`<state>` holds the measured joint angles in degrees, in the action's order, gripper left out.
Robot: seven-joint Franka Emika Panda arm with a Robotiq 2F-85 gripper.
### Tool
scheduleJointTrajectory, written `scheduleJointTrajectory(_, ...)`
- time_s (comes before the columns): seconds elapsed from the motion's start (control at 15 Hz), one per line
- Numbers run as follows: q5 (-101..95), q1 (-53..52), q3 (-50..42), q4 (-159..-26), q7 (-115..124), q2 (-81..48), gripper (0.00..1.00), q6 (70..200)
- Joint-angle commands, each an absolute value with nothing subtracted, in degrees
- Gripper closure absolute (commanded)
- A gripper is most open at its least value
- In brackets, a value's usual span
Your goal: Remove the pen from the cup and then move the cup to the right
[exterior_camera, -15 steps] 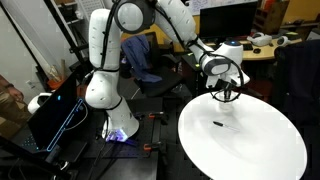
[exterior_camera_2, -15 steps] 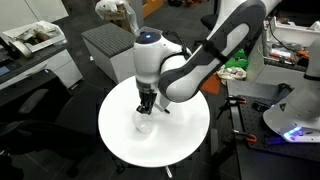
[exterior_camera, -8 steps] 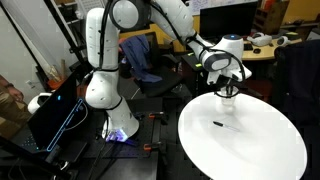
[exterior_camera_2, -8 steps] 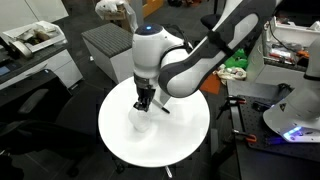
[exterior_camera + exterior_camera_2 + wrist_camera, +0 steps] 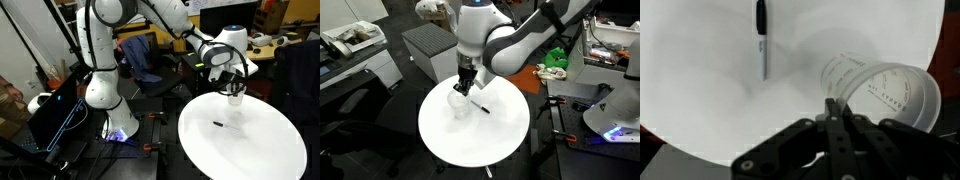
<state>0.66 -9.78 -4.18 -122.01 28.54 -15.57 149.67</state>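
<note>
The pen (image 5: 761,35) is a thin dark stick lying flat on the round white table (image 5: 700,90), outside the cup. It also shows in both exterior views (image 5: 217,124) (image 5: 480,107). The cup (image 5: 885,90) is a small clear tumbler with printed markings. My gripper (image 5: 835,105) is shut on its wall at the rim, one finger inside and one outside. In both exterior views the gripper (image 5: 235,86) (image 5: 466,87) holds the cup (image 5: 236,97) (image 5: 459,104) low over the table, apart from the pen. The cup does not touch the table.
The table (image 5: 250,150) (image 5: 440,135) carries only the pen. Round it stand a black office chair (image 5: 140,60), a grey cabinet (image 5: 425,45), desks with clutter (image 5: 350,40) and my own arm's white base (image 5: 100,90).
My gripper has lifted the cup higher over the table and moved it a little sideways. The pen has stayed put.
</note>
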Motion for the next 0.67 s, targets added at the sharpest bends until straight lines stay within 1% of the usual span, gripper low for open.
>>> scheduleJointTrajectory(0.0,-1.3,-8.41,-5.63,-126.45,31.16,-10.28,0.99,150.68)
scheduleJointTrajectory(0.6,-2.21,-2.28,-8.47,-132.15,35.43,-5.36,0.99,154.59)
